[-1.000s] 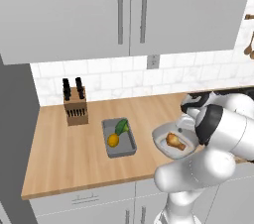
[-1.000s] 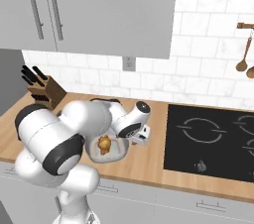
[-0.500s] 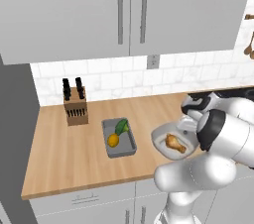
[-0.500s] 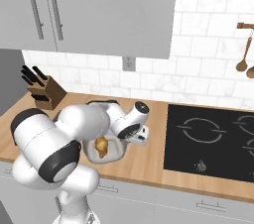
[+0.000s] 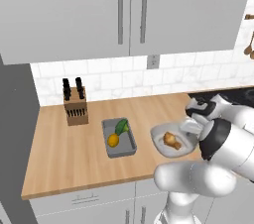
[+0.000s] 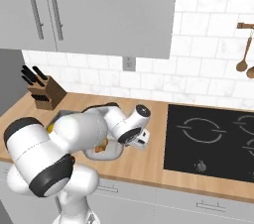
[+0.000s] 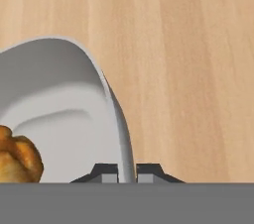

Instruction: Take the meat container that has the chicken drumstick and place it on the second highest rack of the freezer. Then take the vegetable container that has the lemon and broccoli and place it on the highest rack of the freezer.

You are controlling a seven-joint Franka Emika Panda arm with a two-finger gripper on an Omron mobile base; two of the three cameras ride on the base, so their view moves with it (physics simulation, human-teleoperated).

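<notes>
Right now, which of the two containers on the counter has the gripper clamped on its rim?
The round meat container holding the chicken drumstick; the gripper pinches its rim. The rectangular vegetable container sits untouched beside it.

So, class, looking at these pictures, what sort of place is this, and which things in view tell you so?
A rendered home kitchen: a knife block stands on a wooden counter, a black cooktop sits beside it, and wooden spoons hang on the tiled wall.

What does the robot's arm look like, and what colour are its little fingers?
The arm is fat, round and glossy white, with dark bands at its joints. Its gripper ends in two small dark grey fingertips. No cables show.
</notes>
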